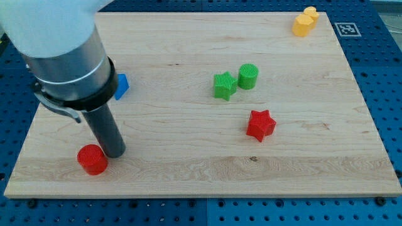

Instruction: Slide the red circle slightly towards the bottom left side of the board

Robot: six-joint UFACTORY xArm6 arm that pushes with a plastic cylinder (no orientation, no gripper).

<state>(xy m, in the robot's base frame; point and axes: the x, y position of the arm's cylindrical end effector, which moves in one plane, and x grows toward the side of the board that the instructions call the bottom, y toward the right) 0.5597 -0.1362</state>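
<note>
The red circle (92, 159) lies near the view's bottom left corner of the wooden board (201, 157). My tip (115, 152) stands just to its right and slightly above, touching or nearly touching its edge. The dark rod rises from there up to the grey arm body at the view's top left.
A red star (260, 125) lies right of centre. A green star (223, 85) and a green circle (248, 76) sit side by side above it. A blue block (121, 86) is partly hidden behind the arm. Two yellow blocks (304, 22) sit at the top right corner.
</note>
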